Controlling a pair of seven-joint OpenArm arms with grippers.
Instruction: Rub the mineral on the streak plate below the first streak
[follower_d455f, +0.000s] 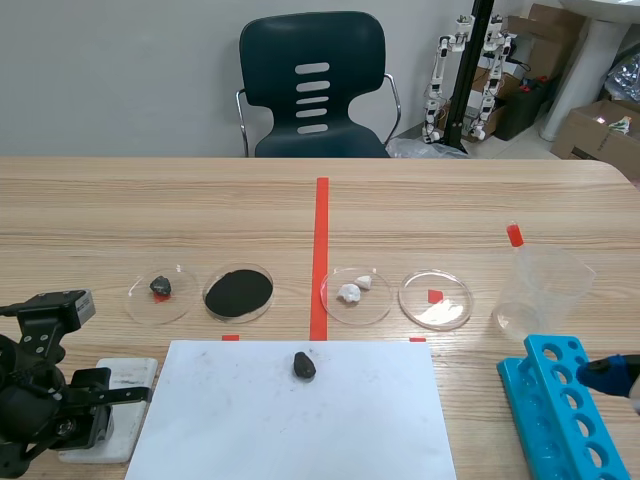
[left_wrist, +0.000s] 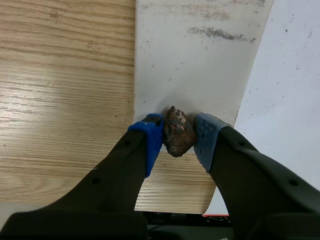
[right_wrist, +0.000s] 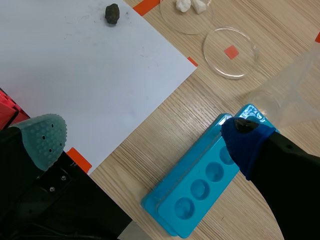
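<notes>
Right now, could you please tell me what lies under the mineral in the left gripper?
The mineral, gripped by the left gripper, sits over the near edge of the white streak plate, with a dark streak farther ahead. The mineral hides whether it touches the plate.

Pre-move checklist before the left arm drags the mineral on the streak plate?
1. Mineral clamped between the left gripper pads: ok.
2. Mineral over the streak plate: ok, though right at the plate's edge nearest the gripper.
3. First streak visible, with bare plate between it and the mineral: ok.
4. Mineral actually touching the plate: cannot tell.
5. Right gripper open and out of the way by the test tube rack: ok.
</notes>
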